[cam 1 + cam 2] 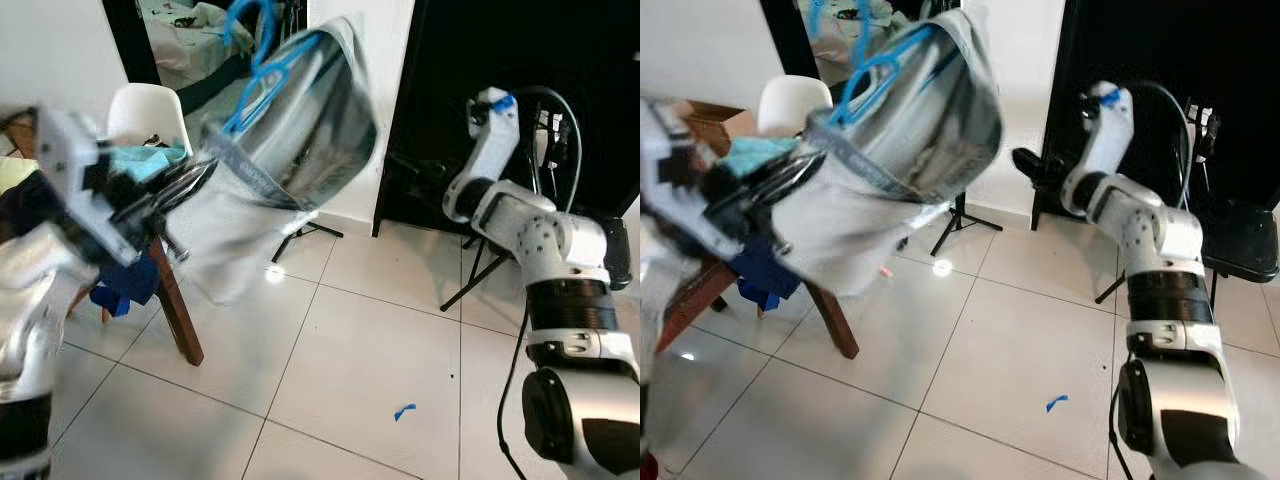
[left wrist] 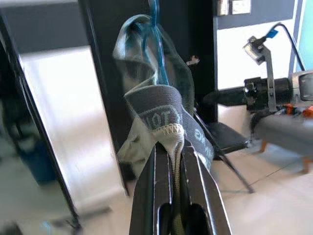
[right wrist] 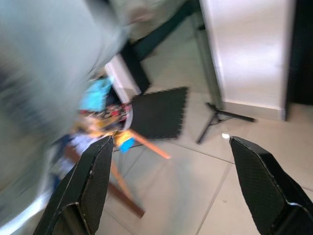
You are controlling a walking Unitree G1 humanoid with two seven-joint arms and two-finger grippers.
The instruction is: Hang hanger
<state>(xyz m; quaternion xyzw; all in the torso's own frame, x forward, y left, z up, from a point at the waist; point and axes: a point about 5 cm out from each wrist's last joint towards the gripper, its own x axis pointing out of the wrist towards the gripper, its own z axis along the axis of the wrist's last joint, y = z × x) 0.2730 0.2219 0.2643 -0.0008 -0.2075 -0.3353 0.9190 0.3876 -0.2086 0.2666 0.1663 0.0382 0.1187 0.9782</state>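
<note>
A grey garment (image 1: 290,140) hangs on a blue plastic hanger (image 1: 262,75), held up high at the left and blurred by motion. My left gripper (image 2: 172,147) is shut on the garment's grey elastic waistband (image 2: 156,110), with the cloth pinched between the two black fingers. The hanger (image 2: 155,44) rises above the band in the left wrist view. My right gripper (image 3: 171,161) is open and holds nothing. It is raised at the right before a dark doorway, and one black finger (image 1: 1030,165) points toward the garment, apart from it.
A wooden table with a slanted leg (image 1: 178,300) stands at the left, a white chair (image 1: 148,115) behind it. A tripod stand (image 1: 305,232) sits by the wall and a black folding chair (image 1: 1240,250) at the right. Blue tape (image 1: 403,411) lies on the tiled floor.
</note>
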